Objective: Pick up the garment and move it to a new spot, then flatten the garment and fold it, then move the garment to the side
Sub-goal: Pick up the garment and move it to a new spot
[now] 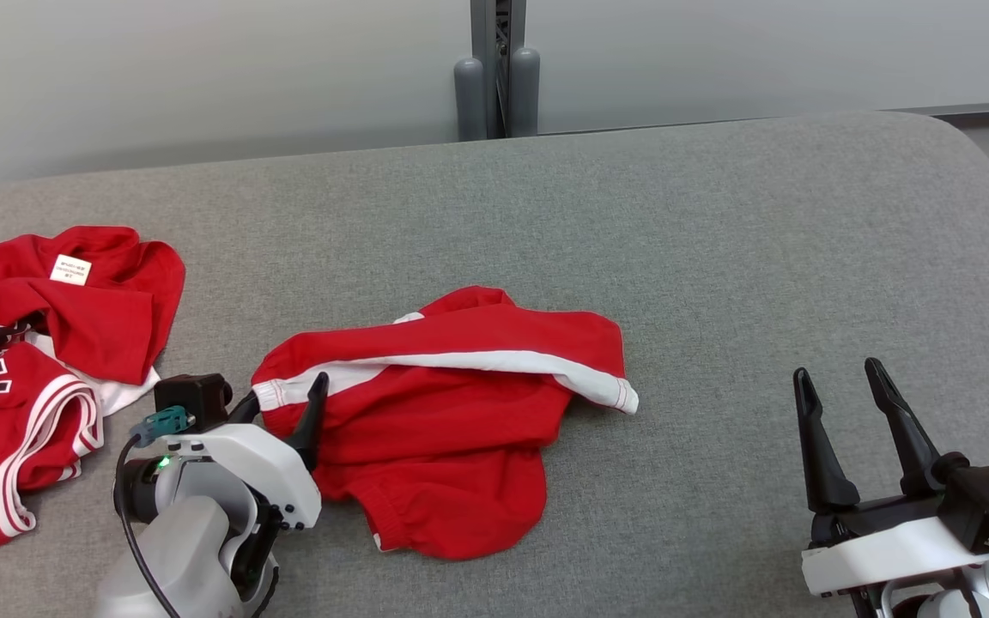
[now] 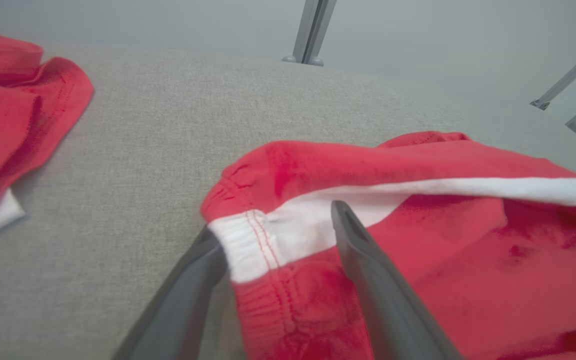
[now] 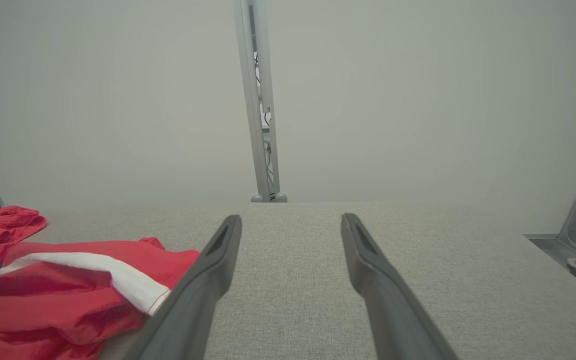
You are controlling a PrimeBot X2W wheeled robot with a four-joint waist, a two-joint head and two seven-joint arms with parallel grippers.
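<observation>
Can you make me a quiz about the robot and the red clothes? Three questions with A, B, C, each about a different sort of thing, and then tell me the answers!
1. Where is the left pincer?
A. At the white-edged end of the middle red garment
B. Up in the air by the wall
C. On a blue towel

2. How many heaps of red cloth lie on the grey surface?
A. One
B. Two
C. Four

3. How is the right pincer?
A. Shut on cloth
B. Open, holding nothing
C. Shut on a paper label

Answers:
1 A: in the left wrist view its fingers straddle the garment's white edge.
2 B: there is the middle red garment plus a heap at the far left.
3 B: bare grey surface shows through its wide gap.
</observation>
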